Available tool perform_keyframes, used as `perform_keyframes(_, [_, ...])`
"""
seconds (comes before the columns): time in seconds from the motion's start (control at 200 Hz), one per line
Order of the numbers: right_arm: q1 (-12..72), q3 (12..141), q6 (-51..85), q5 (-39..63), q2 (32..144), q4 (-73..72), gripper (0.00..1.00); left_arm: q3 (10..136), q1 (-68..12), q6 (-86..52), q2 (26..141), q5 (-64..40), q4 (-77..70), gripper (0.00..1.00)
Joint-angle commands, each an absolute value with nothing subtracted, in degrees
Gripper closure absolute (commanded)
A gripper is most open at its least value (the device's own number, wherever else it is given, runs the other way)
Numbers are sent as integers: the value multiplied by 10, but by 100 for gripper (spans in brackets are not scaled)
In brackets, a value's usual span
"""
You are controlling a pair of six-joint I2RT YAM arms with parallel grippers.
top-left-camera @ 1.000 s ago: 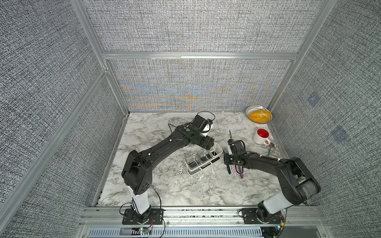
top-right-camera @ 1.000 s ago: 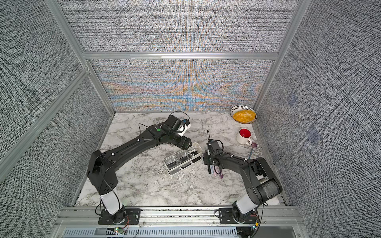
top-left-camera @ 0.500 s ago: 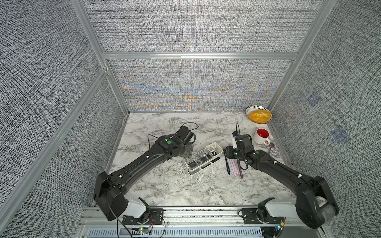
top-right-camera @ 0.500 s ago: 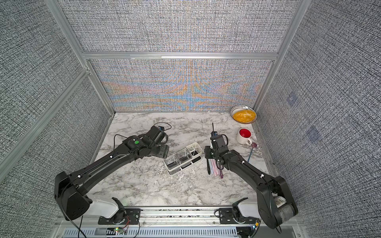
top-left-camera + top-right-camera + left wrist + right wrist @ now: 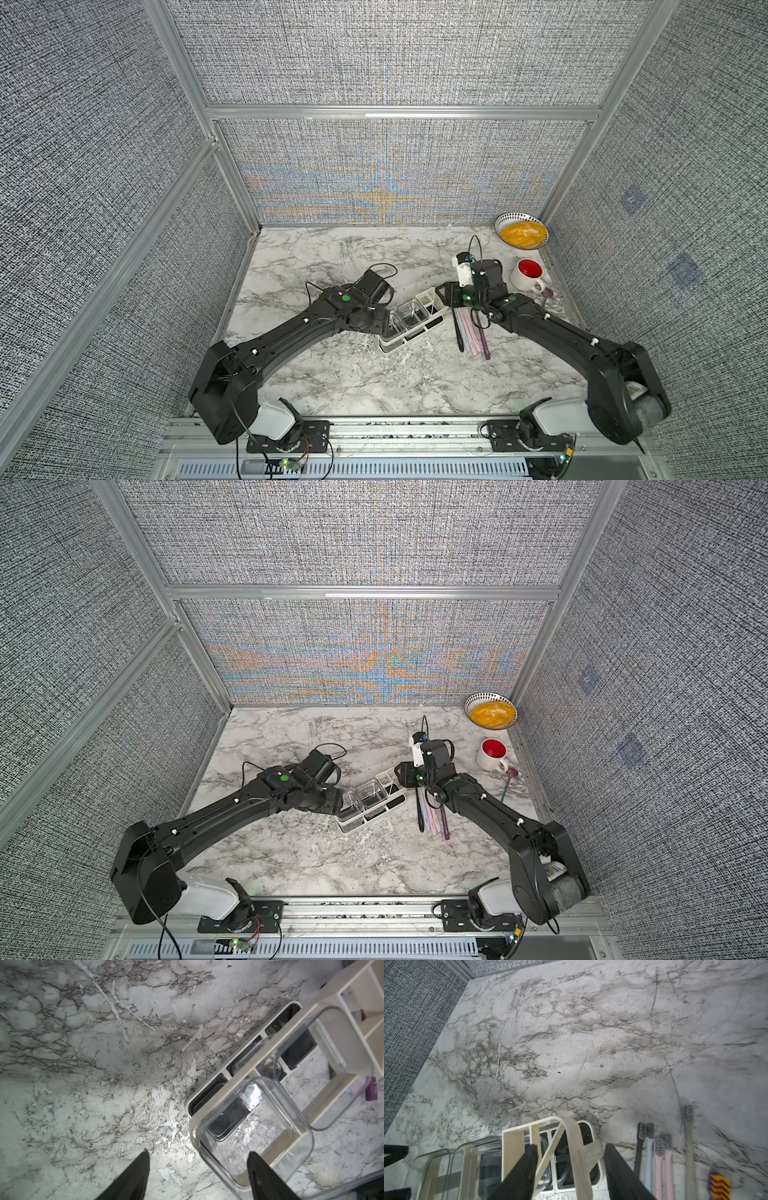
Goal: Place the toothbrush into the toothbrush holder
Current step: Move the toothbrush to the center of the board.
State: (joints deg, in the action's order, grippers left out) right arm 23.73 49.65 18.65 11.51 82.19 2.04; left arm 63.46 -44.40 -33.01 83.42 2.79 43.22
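Note:
The white toothbrush holder (image 5: 400,345) (image 5: 362,825) stands mid-table, with clear square cups in two of its sections. Several toothbrushes (image 5: 470,334) (image 5: 649,1159) lie side by side on the marble just right of it; none is held. My right gripper (image 5: 445,297) (image 5: 571,1147) is open, its fingers astride the end wall of the holder (image 5: 512,1147). At the holder's other end my left gripper (image 5: 385,328) (image 5: 197,1159) is open too, with one finger (image 5: 259,1172) over a clear cup (image 5: 295,1124) and that cup's wall between the fingers.
A white mug with a red inside (image 5: 528,274) stands at the right, and a spoon-like thing lies beside it. A patterned bowl of yellow food (image 5: 521,232) sits in the back right corner. Padded walls close in three sides.
My right gripper has opened and shifted from above the toothbrushes to the holder's right end. The left arm has swung from behind the holder round to its left end.

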Motion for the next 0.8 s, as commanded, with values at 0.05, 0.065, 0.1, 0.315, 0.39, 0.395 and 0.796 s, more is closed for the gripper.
perform_keyframes(0.05, [239,505,177,180,855,-12,45,650,-436,-320,861,54,441,27])
perform_keyframes(0.065, [239,505,178,180,855,-12,45,652,-433,-318,864,57,442,28])
perform_keyframes(0.1, [239,503,179,181,857,-13,45,654,-425,-312,870,57,443,29])
perform_keyframes(0.315, [247,485,189,186,838,-16,46,661,-372,-280,917,32,416,32])
perform_keyframes(0.39, [253,474,197,188,829,-21,46,670,-362,-270,935,25,414,32])
perform_keyframes(0.395, [254,474,197,187,828,-21,46,671,-362,-269,936,25,414,32])
perform_keyframes(0.796, [312,463,227,177,822,-27,47,696,-346,-238,943,55,443,33])
